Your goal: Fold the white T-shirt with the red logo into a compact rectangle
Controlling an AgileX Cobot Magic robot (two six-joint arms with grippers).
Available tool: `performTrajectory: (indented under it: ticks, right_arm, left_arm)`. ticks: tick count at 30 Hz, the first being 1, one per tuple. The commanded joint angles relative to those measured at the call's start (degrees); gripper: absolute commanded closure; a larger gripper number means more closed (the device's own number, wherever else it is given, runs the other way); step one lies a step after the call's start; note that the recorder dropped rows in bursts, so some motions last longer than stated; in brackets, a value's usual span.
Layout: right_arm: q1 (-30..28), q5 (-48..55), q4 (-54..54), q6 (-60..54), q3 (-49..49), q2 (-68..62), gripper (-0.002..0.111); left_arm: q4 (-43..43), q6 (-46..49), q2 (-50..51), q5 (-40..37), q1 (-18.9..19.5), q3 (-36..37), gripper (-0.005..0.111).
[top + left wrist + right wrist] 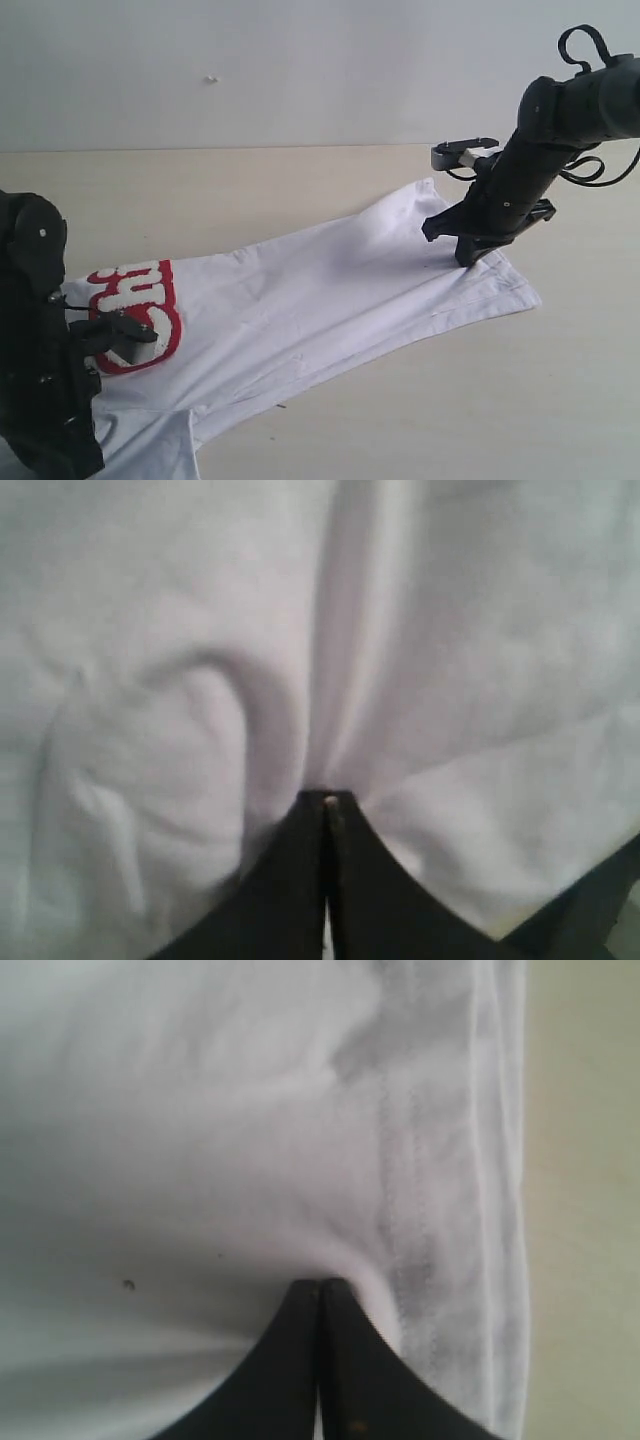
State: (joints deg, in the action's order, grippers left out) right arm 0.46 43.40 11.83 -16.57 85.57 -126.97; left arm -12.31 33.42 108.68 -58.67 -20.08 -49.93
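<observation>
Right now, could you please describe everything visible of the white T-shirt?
The white T-shirt looks like soft cotton, lying as a long, lightly wrinkled band on the pale table. Its stitched hem is at the right end; the red logo, with white letters, shows at the left end, partly hidden by the left arm. The left gripper and right gripper are each shut on a pinch of its fabric.

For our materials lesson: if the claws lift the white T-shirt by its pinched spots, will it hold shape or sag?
Probably it sags: the white T-shirt puckers into soft ridges at the shut left claw. Likely light: the thin hem beside the right claw lies flat. Pushed, it would likely bunch.
</observation>
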Motion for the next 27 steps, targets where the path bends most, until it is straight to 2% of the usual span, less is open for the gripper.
performTrajectory:
  ticks: [1, 6, 10, 14, 17, 22, 25, 27]
  right_arm:
    - [-0.4, 0.2, -0.9, -1.3, -0.6, 0.2, 0.108]
    - [-0.4, -1.6, -0.5, -1.3, -0.6, 0.2, 0.108]
    - [-0.4, -1.6, -0.5, -2.2, -0.6, 0.2, 0.108]
    - [-0.5, -1.5, -0.3, -2.1, -0.5, 0.4, 0.108]
    - [-0.5, -1.2, -0.3, -2.3, -0.5, 0.3, 0.108]
    - [-0.5, -2.0, -0.3, -2.4, -0.5, 0.3, 0.108]
    - [-0.5, -2.0, -0.3, -2.4, -0.5, 0.3, 0.108]
    - [-0.5, -2.0, -0.3, -2.5, -0.5, 0.3, 0.108]
  left_arm:
    - [6.0, -2.6, -4.6, 13.2, 2.9, 1.1, 0.107]
    - [2.5, -2.0, -14.8, 21.9, 5.2, 0.9, 0.107]
    - [-1.5, 6.9, -19.5, 18.1, 6.0, 0.9, 0.107]
    - [-5.4, 3.6, -20.2, 24.4, 9.8, 0.9, 0.107]
    - [-8.3, 3.8, -17.3, 26.2, 12.0, 0.9, 0.104]
    - [-7.5, 3.8, -8.5, 27.9, 12.1, -0.9, 0.088]
    - [-10.4, 3.6, -3.8, 32.0, 12.1, -3.7, 0.089]
    - [-9.2, 2.0, -0.7, 34.5, 12.4, -5.4, 0.091]
